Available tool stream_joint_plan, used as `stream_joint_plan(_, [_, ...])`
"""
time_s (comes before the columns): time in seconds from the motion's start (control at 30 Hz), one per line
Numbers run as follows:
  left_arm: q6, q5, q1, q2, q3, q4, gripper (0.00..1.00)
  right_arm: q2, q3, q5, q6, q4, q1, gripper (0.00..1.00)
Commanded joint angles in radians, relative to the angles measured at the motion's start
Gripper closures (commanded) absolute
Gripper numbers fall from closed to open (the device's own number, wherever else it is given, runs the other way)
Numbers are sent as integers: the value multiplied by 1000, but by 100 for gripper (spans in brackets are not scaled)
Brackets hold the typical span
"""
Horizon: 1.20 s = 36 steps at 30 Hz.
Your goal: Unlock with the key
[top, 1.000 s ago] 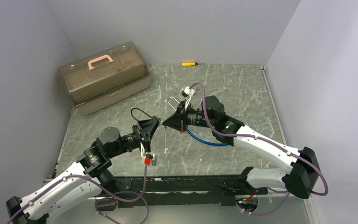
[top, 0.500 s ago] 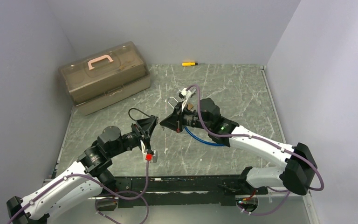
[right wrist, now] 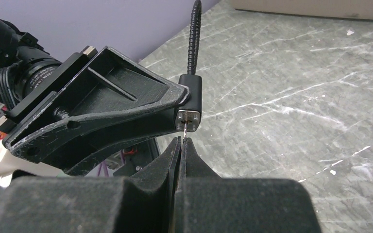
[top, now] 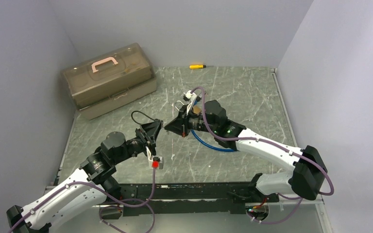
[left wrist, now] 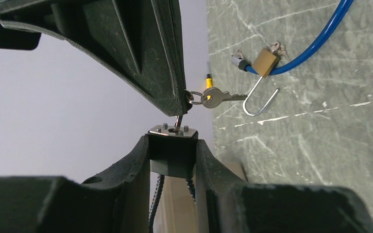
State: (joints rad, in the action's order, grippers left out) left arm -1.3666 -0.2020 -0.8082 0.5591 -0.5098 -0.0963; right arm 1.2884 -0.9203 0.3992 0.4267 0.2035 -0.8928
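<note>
Right gripper [right wrist: 180, 144] pinches the thin, stiff, probably slick key [right wrist: 186, 129] by its head; left gripper [left wrist: 172, 142] clamps the small rigid lock [right wrist: 190, 99] by its body.

matt cable lock [right wrist: 191, 97], shiny metal key [left wrist: 218, 97]

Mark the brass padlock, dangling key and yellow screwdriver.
brass padlock [left wrist: 264, 60], left wrist view, on its brass body
dangling key [left wrist: 212, 97], left wrist view, on its round head
yellow screwdriver [top: 195, 66], top external view, on its handle
</note>
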Motion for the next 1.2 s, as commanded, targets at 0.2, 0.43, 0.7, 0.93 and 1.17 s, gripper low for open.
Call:
stream_joint_plan(0.2, [-137,-214,-67,-8,11,184,100,70,-89,96,18,115,-31,100])
stream_joint_plan(0.43, [-232,-235,-78,-46,20,70,100,4,-53,79,12,96,-22,100])
stream_joint_plan(0.7, [-236,-214,-119,-59,38,85,100,14,-48,98,21,90,-20,100])
stream_joint_plan(0.93, [-253,-200,-124,-63,34,46,100,0,-72,100,-9,29,-17,100])
stream_joint_plan(1.17, [-255,-177,-123,-86,31,-22,100,-138,-43,94,-72,-135,22,100])
